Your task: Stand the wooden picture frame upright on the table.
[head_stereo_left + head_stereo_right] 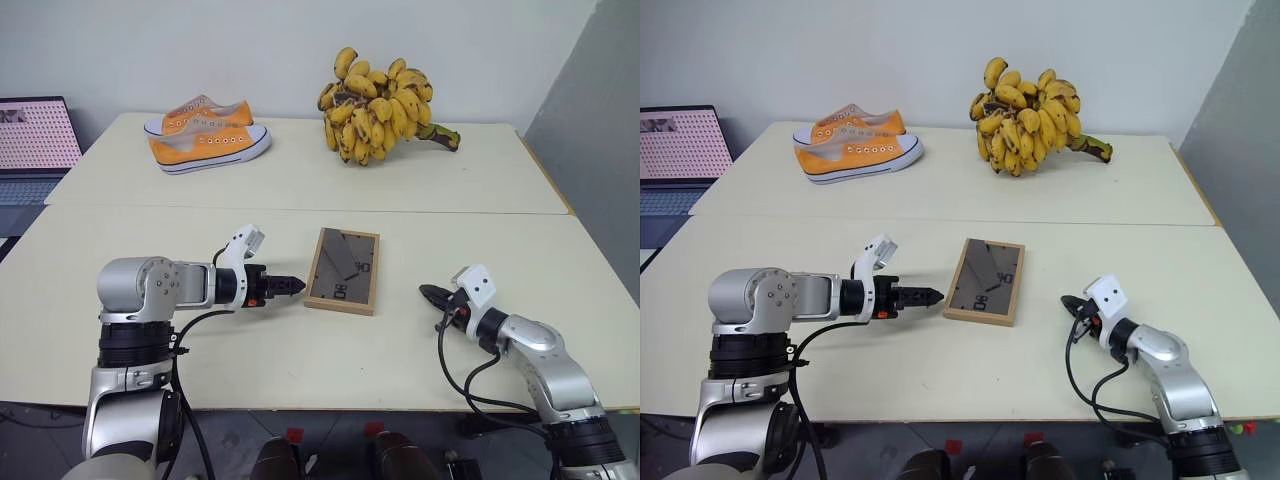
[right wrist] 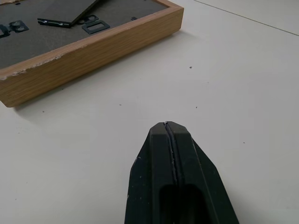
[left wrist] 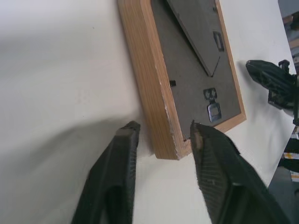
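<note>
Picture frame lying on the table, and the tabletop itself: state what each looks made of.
The rectangular light-wood picture frame: the rim looks like pale wood, matte, with visible grain lines and a chipped edge near the corner. Its dark grey-brown back panel looks like fibreboard or card with a fine texture, bearing small dark metal-looking clips. The cream-beige table: a smooth, faintly sheened surface, probably laminate.

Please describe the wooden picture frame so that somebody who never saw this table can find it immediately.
On the near half of the large cream-beige table, between the two robot arms, lies a small rectangular light-wood picture frame. It lies flat, dark grey-brown back with its stand facing up; unlike the orange sneakers and yellow bananas far behind, it is flat and boxy.
</note>
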